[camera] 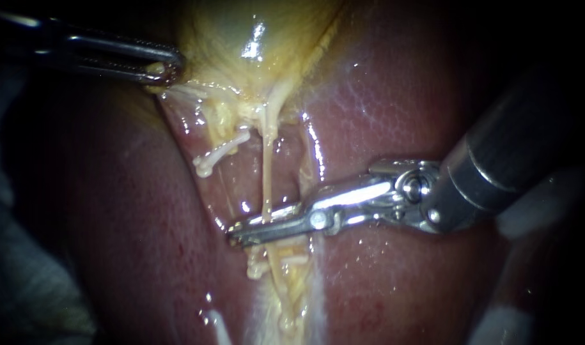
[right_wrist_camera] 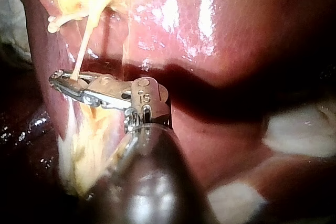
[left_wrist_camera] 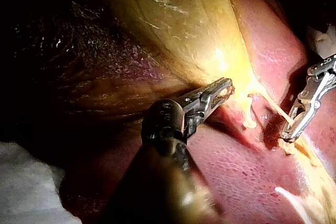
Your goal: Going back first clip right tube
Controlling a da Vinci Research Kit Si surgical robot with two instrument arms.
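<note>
A thin pale tube (camera: 266, 172) runs down from the yellow gallbladder (camera: 241, 32) over the liver (camera: 401, 108), to the right of a short pale stub (camera: 218, 156). My right instrument (camera: 250, 225) reaches in from the right. Its jaws are closed across the tube, with their tips together; the right wrist view shows the tube (right_wrist_camera: 81, 56) entering the right instrument (right_wrist_camera: 56, 80) the same way. No clip can be made out. My left instrument (camera: 167, 70), at the upper left, is shut on the gallbladder's lower edge, and the left wrist view shows that left instrument (left_wrist_camera: 227, 86) the same.
Pale yellow fatty strands (camera: 286, 281) lie below the right jaws. White gauze (camera: 503, 319) sits at the lower right of the endoscope view, and gauze (right_wrist_camera: 299, 129) lies beside the right shaft. The liver rises on both sides of the groove.
</note>
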